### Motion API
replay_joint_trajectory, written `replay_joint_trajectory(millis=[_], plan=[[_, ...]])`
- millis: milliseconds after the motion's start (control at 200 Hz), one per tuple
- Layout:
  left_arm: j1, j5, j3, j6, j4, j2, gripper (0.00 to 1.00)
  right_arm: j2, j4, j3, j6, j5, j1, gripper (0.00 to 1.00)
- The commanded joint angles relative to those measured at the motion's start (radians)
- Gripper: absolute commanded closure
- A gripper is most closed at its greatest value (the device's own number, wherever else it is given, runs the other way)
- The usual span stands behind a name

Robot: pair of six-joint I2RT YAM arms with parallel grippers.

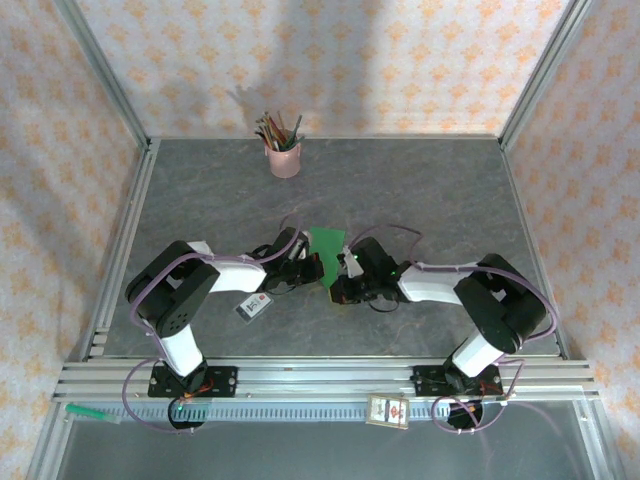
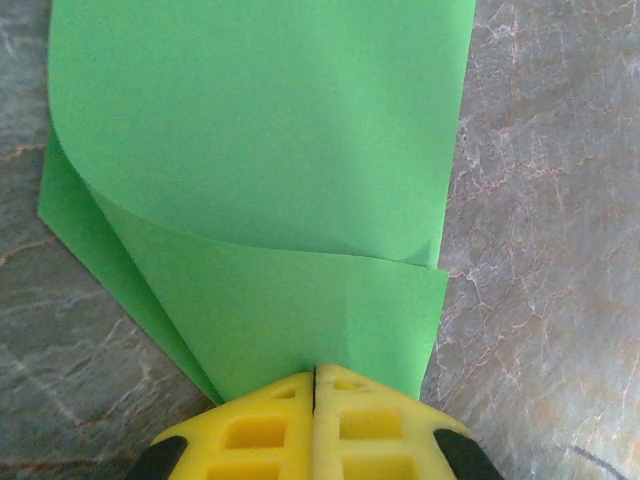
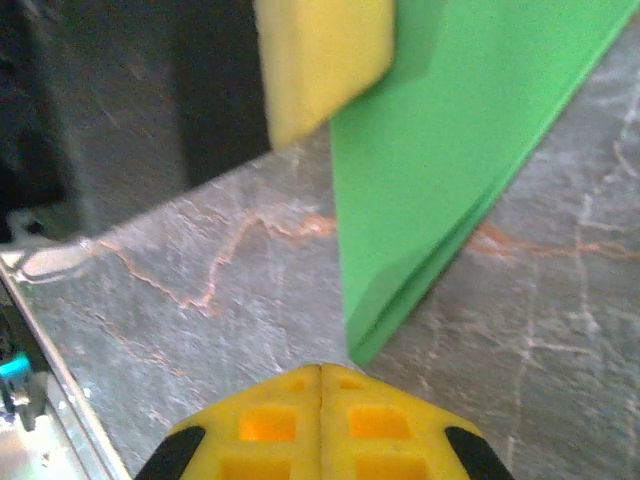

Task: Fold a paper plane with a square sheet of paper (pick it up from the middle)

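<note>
Square sheet of paper (image 1: 326,248), bright green, folded over into layers (image 2: 270,150), at the centre of the top frame on the grey surface (image 1: 430,190). Left fingers (image 2: 255,432) clamped on its near edge. Right fingers (image 3: 385,425) pressed together, empty, tips just beside the paper's lower corner (image 3: 440,150). Pink pencil cup (image 1: 284,158) upper centre, well apart.

In the top view both arms fold low toward mid-frame, the left arm (image 1: 185,290) from lower left and the right arm (image 1: 490,300) from lower right. The left hand (image 2: 315,374) pinches the square sheet of paper (image 2: 260,150). The right hand (image 3: 320,372) has its fingers pressed tip to tip.
</note>
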Motion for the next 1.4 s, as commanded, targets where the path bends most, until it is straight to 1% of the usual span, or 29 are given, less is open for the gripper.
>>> replay_joint_trajectory(millis=[0, 245, 500, 711, 911, 1116, 1396], plan=[[0.007, -0.108, -0.037, 0.029, -0.193, 0.059, 1.00, -0.004, 0.030, 0.048, 0.024, -0.017, -0.007, 1.00], [0.007, -0.108, -0.037, 0.030, -0.192, 0.059, 1.00, 0.091, 0.055, 0.117, 0.024, -0.006, -0.017, 1.00], [0.007, -0.103, -0.031, 0.034, -0.192, 0.066, 1.00, 0.154, 0.074, 0.131, 0.012, 0.006, -0.029, 1.00], [0.007, -0.102, -0.028, 0.032, -0.195, 0.059, 1.00, 0.157, 0.009, 0.081, -0.014, 0.056, -0.030, 1.00], [0.007, -0.096, -0.010, 0.033, -0.201, 0.040, 1.00, 0.161, -0.020, 0.039, 0.000, 0.074, -0.045, 1.00], [0.007, -0.069, 0.019, 0.032, -0.199, 0.024, 1.00, 0.189, 0.014, 0.001, 0.077, -0.005, -0.084, 1.00], [0.007, -0.030, 0.066, 0.025, -0.201, 0.006, 1.00, 0.206, -0.007, -0.023, 0.080, 0.014, -0.084, 1.00]])
